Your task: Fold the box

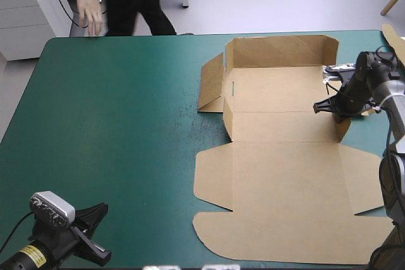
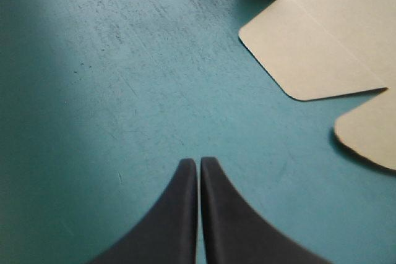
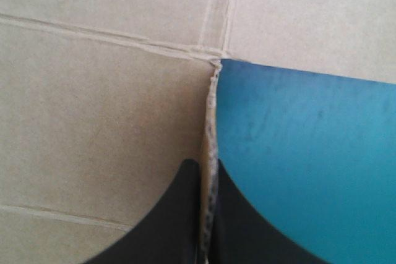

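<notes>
One teal-green surface (image 1: pixel 114 124) fills nearly the whole high view, and its left half is bare. The brown box (image 1: pixel 278 181) lies on the right half of the frame. In the lower right its lid panel and rounded flaps are flat on the surface. In the upper right the tray part has its far wall standing and a left flap leaning outward. The panel next to the lid looks partly raised.

The right arm (image 1: pixel 380 83) enters from the frame's right edge. Its jaws pinch the tray's right side wall, and the wrist view shows the thin board edge running up between them, with board on one side and bare cover on the other. The left arm (image 1: pixel 28 257) sits in the lower left corner. Its jaws are pressed together on nothing above bare cover, and the lid's flaps lie ahead of them and off to one side.

At the upper left a person's hand (image 1: pixel 93 18) hangs just beyond the far edge, well apart from the box.

The board looks light and stiff. It should bend cleanly only along its scored creases, and the whole sheet is likely to slide on the cover if pushed. The best hold is probably a wall's free top edge, close to a crease. A flat panel offers no grip except at an outer flap edge.
</notes>
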